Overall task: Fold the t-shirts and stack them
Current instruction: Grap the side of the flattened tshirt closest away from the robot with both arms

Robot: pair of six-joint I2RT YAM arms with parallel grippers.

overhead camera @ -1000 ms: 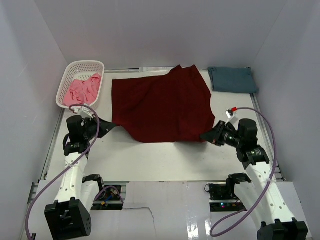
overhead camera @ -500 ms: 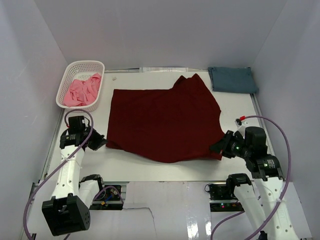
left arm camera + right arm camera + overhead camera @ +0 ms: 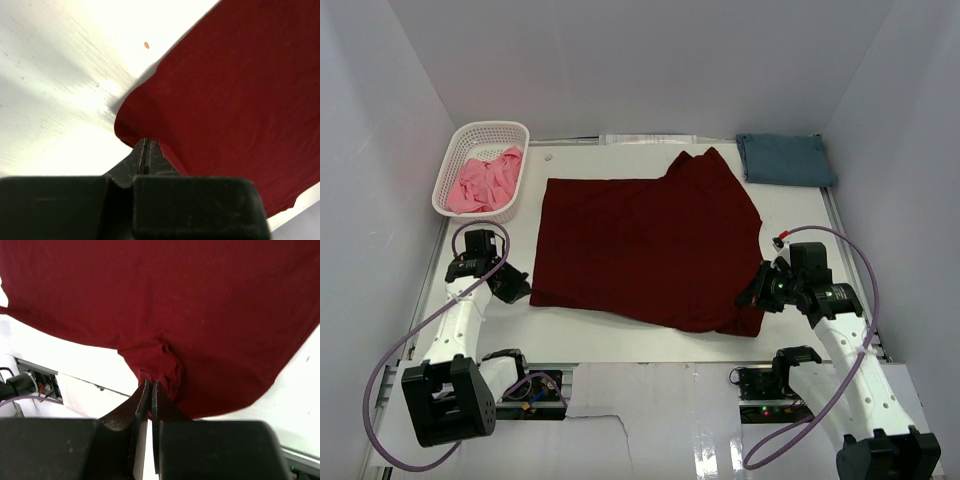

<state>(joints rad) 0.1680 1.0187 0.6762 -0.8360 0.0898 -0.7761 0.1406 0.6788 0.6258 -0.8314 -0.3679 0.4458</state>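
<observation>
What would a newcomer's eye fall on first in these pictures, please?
The large dark maroon t-shirt spread across the middle of the table, its near corners pinched by the left gripper and right gripper. Next, the pink t-shirt crumpled in the white basket at far left and the folded slate-blue t-shirt at far right.

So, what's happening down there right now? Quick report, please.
Both tools shut on the maroon shirt: left tool at its near left corner, right tool at near right. Shirt spread out, not yet folded. Nothing on top of it.
</observation>
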